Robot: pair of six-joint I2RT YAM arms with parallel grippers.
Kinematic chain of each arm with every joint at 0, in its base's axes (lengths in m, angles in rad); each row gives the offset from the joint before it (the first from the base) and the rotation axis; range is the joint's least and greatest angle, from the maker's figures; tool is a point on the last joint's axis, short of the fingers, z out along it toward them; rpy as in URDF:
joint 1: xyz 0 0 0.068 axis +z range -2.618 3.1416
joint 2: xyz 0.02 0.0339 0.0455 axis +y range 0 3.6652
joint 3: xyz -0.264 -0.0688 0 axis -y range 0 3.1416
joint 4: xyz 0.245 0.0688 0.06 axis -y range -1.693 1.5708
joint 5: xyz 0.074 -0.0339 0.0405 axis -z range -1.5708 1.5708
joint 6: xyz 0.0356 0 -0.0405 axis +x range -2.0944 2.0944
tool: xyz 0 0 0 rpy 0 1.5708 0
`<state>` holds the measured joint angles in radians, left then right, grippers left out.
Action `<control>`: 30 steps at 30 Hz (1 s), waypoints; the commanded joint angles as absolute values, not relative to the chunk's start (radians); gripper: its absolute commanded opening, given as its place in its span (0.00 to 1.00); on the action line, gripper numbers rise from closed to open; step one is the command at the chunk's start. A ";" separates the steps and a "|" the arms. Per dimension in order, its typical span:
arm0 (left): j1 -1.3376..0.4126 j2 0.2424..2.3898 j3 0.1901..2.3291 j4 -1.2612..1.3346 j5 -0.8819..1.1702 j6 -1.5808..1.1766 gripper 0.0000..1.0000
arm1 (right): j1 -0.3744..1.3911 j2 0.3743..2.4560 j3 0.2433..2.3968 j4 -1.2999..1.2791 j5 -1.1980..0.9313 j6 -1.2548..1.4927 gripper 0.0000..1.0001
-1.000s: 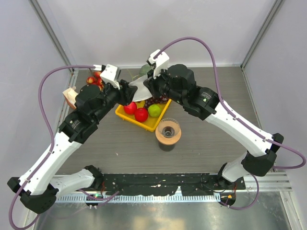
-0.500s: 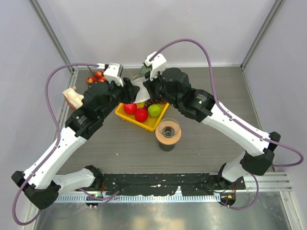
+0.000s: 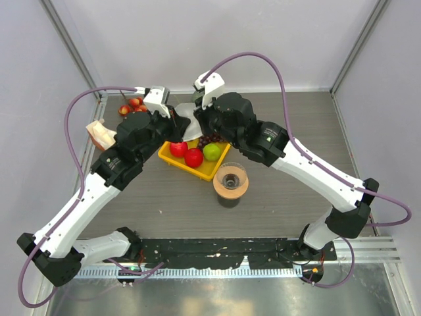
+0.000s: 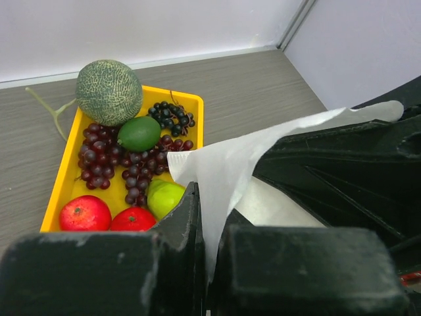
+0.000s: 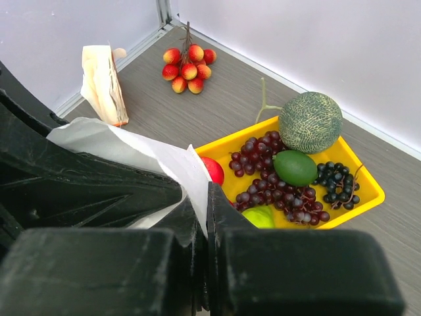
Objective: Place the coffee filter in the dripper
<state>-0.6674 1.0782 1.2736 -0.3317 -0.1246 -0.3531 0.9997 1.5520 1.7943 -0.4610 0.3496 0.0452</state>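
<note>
The white paper coffee filter [image 3: 187, 114] hangs in the air above the back of the yellow tray, pinched from both sides. My left gripper [image 3: 179, 124] is shut on its left edge [image 4: 223, 171], and my right gripper [image 3: 197, 120] is shut on its right edge [image 5: 154, 155]. In each wrist view the paper runs straight down into the closed jaws, with the other gripper's black body beside it. The clear dripper [image 3: 231, 175] stands to the front right, seated on a tan wooden ring [image 3: 231, 190] over a dark cup, apart from both grippers.
A yellow tray [image 3: 209, 170] below the grippers holds red apples, a green apple, grapes, a lime and a netted melon [image 4: 109, 91]. A bunch of small red fruit [image 3: 131, 105] and a beige paper bundle [image 3: 99, 133] lie at the back left. Walls enclose the table.
My left gripper has closed onto the filter, which the right gripper was holding before. Both grippers have shifted only a little.
</note>
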 commanded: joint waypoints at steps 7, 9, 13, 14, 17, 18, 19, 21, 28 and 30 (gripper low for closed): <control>-0.667 1.060 1.296 -0.249 -0.086 -0.351 0.00 | 1.006 1.551 1.832 -0.443 0.278 0.109 0.05; -0.667 1.055 1.289 -0.233 -0.065 -0.350 0.00 | 1.005 1.545 1.827 -0.445 0.267 0.112 0.05; -0.666 1.048 1.278 -0.213 0.024 -0.344 0.00 | 1.000 1.533 1.816 -0.446 0.258 0.110 0.05; -0.666 1.046 1.276 -0.218 0.031 -0.350 0.00 | 1.000 1.532 1.813 -0.446 0.252 0.109 0.05; -0.663 1.042 1.273 -0.238 0.009 -0.345 0.00 | 0.999 1.522 1.813 -0.448 0.242 0.092 0.05; -0.657 1.037 1.269 -0.241 0.009 -0.347 0.00 | 0.997 1.517 1.813 -0.449 0.245 0.086 0.11; -0.644 1.037 1.269 -0.247 0.008 -0.353 0.00 | 0.996 1.510 1.812 -0.452 0.248 0.083 0.16; -0.623 1.034 1.272 -0.262 0.009 -0.363 0.00 | 0.983 1.490 1.789 -0.453 0.268 0.080 0.34; -0.612 1.032 1.270 -0.253 0.012 -0.370 0.00 | 0.890 1.434 1.752 -0.459 0.147 0.117 0.74; -0.612 1.040 1.273 -0.250 0.015 -0.376 0.00 | 0.887 1.430 1.750 -0.451 0.112 0.117 0.77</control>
